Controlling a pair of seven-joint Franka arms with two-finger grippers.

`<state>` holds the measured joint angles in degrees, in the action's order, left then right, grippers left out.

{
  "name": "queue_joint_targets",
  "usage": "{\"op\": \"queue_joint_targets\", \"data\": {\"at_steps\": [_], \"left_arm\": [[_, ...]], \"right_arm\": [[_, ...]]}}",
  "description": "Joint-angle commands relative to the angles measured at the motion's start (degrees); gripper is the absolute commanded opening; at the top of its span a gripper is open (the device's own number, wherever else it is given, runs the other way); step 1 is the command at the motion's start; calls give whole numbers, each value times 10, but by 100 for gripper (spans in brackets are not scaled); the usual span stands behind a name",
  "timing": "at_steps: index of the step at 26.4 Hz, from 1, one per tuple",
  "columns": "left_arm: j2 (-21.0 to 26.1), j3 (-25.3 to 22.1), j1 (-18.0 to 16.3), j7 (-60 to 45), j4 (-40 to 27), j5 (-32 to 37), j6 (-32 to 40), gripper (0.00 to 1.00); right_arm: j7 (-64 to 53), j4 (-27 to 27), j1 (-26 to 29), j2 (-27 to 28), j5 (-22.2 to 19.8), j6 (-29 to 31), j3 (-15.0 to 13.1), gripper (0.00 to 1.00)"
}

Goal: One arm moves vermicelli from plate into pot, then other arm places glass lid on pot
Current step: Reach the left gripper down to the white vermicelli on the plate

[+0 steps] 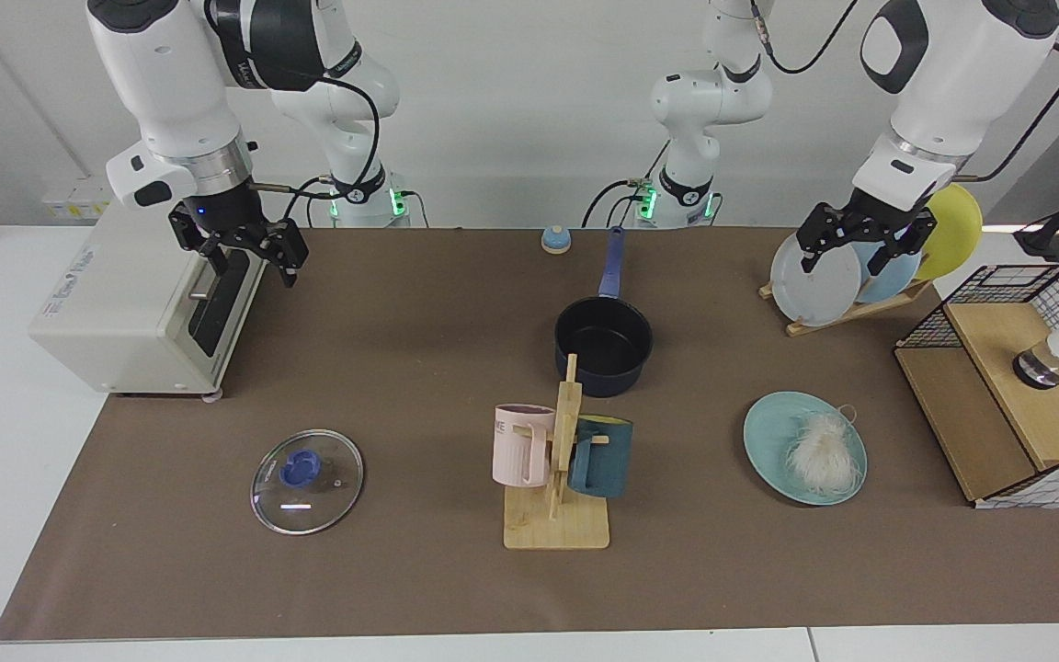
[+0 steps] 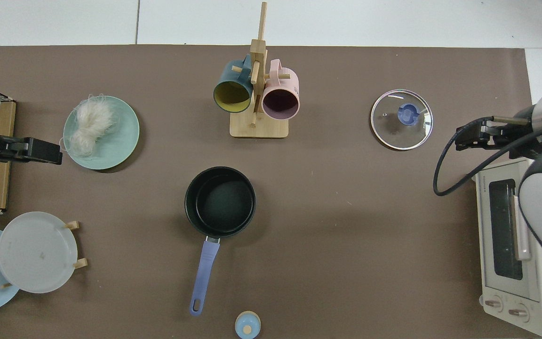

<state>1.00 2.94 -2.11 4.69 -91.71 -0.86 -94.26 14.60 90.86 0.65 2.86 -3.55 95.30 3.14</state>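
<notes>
The vermicelli (image 1: pixel 824 452) (image 2: pixel 90 123) lies as a white tangle on the teal plate (image 1: pixel 773 432) (image 2: pixel 118 136). At the table's middle stands the dark pot (image 1: pixel 603 345) (image 2: pixel 220 201), nothing inside, its blue handle pointing toward the arm bases. The glass lid (image 1: pixel 307 481) (image 2: pixel 402 119) with its blue knob lies flat on the mat. My left gripper (image 1: pixel 847 257) (image 2: pixel 57 153) hangs open above the plate rack, back from the teal plate. Over the toaster's front, far from the lid, my right gripper (image 1: pixel 252 267) (image 2: pixel 461 139) is open too. Both hold nothing.
A wooden mug rack (image 1: pixel 557 515) with a pink and a dark teal mug stands in front of the pot. A toaster oven (image 1: pixel 143 303), a plate rack (image 1: pixel 851 308) with grey, pale blue and yellow plates, a wire basket (image 1: pixel 1017 368) and a small blue-topped bell (image 1: pixel 555 240) ring the mat.
</notes>
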Motion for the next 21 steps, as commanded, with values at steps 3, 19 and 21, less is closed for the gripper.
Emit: {"op": "queue_joint_targets", "data": {"at_steps": [3, 19, 21], "left_arm": [[-6, 2, -5, 14, -7, 8, 9, 100], [120, -16, -9, 75, 45, 9, -98, 100], [131, -16, -8, 80, 45, 10, -125, 100]], "right_arm": [[-22, 3, 11, -6, 11, 5, 4, 99], [-22, 3, 10, -6, 11, 5, 5, 99], [-23, 3, 9, -6, 11, 5, 5, 99]]}}
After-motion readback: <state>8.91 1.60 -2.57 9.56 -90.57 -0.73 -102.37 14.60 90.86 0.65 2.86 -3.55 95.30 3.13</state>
